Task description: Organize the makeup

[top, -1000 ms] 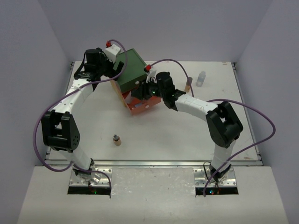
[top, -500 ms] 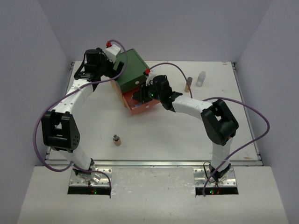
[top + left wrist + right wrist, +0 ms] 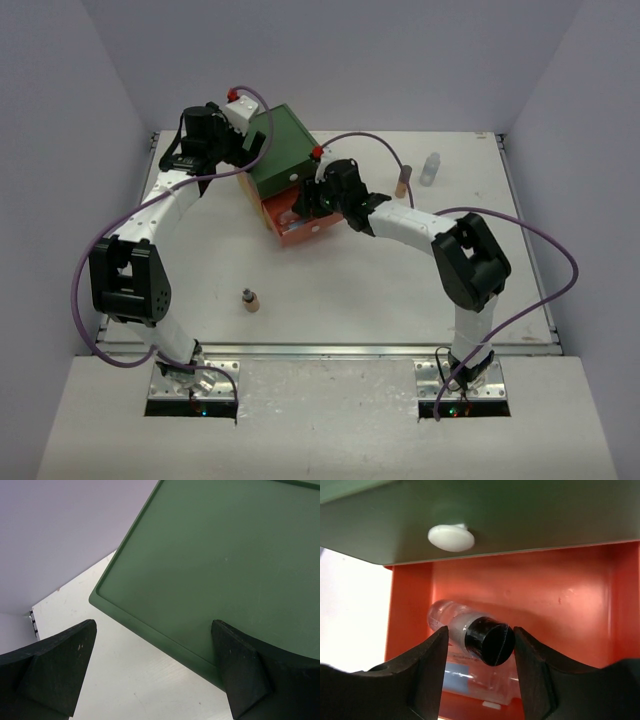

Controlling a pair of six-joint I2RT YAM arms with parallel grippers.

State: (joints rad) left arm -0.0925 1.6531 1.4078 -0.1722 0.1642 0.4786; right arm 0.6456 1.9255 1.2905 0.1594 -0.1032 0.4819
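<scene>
My right gripper reaches into the open orange drawer of the box. It is opening around a clear little bottle with a black cap, tilted with its cap toward the camera. Below it another clear item lies in the drawer. In the top view the right gripper is over the drawer. My left gripper is open at the green top's back-left corner, one finger over the lid and one over the table. A tan dark-capped bottle stands at the front left.
A clear bottle and a tan tube stand at the back right of the white table. The green drawer's white knob is just above the right gripper. Grey walls enclose the table.
My right gripper has moved down at the open orange drawer and is opening around the bottle. The left arm has not moved.
</scene>
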